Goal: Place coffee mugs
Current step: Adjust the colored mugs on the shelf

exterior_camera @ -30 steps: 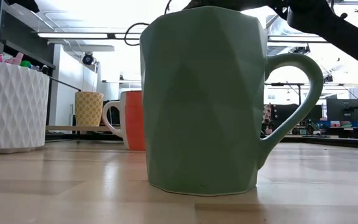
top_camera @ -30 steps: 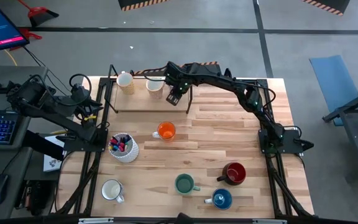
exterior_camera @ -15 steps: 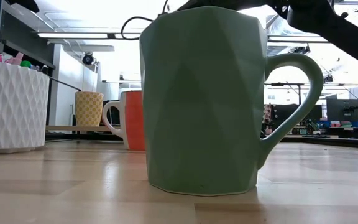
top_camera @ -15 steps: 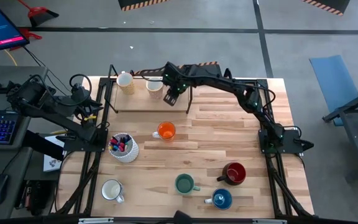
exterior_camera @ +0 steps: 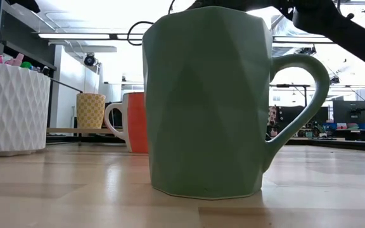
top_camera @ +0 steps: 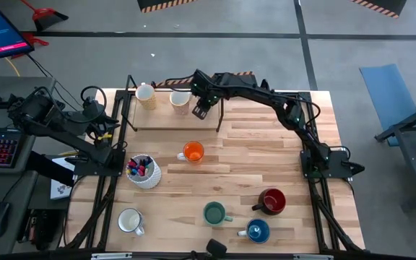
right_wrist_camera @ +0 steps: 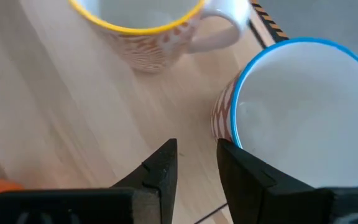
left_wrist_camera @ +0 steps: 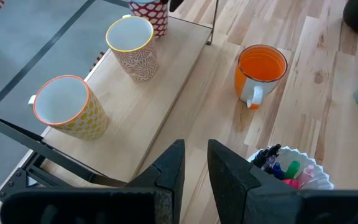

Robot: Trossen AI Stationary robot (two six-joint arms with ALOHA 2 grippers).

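Shelf (top_camera: 166, 119), tabletop (top_camera: 251, 166) far edge: three patterned mugs — yellow (left_wrist_camera: 68, 113), orange-patterned (left_wrist_camera: 132, 46), blue-rimmed (right_wrist_camera: 303, 115).
Right tool (top_camera: 201, 110): above the shelf beside the blue-rimmed mug, released, holding nothing.
Left tool (left_wrist_camera: 194, 171): off the tabletop's left edge, slightly parted, empty.
Tabletop: orange mug (top_camera: 193, 152) centre; white (top_camera: 130, 220), green (top_camera: 214, 214), blue (top_camera: 257, 231), dark red (top_camera: 271, 201) along the near edge.

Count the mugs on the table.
8. Three on the rear shelf: orange-rimmed mug, yellow-rimmed mug, blue-rimmed mug. Mid-table: orange mug. Near the front: white mug, green mug, blue mug, red mug.
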